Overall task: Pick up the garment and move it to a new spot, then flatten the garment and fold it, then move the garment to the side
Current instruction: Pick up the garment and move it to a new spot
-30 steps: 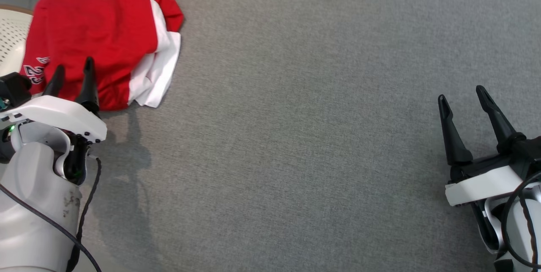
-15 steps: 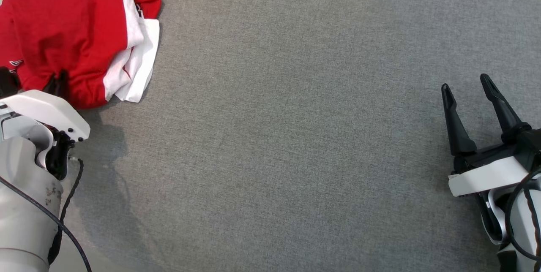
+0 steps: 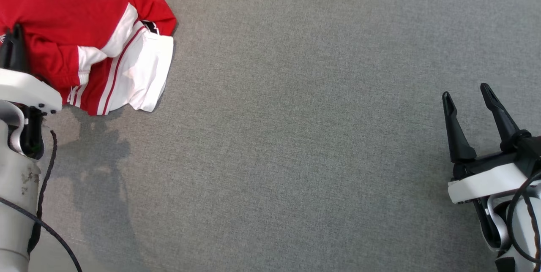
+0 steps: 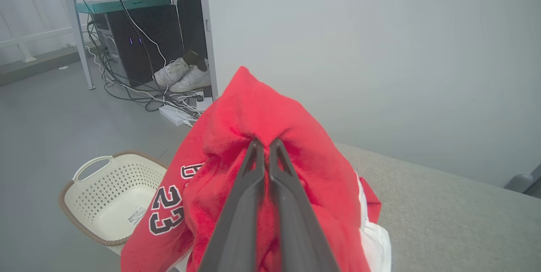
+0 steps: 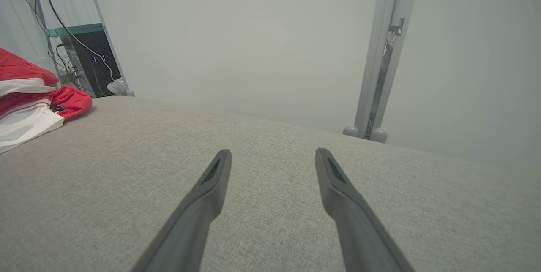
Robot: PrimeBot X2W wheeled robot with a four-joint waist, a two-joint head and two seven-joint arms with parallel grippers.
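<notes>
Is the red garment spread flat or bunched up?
Bunched up: the garment rises in creased folds to a peak where the shut left gripper pinches it.

Bright, even light in here, soft and from overhead; no glare on the matte grey fabric surface (image 3: pixel 296 137). The left arm (image 3: pixel 17 179) throws a blurry-edged shadow (image 3: pixel 99 166) to its right, the garment (image 3: pixel 63 18) a thin dark rim beneath. In the 2 wrist views upright posts lean near the edges, and the right gripper (image 5: pixel 273 153) goes soft close to the lens.

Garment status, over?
Left claw shut on garment, bunched at far left. Right claw open, over grey surface. Basket on floor beside.
</notes>
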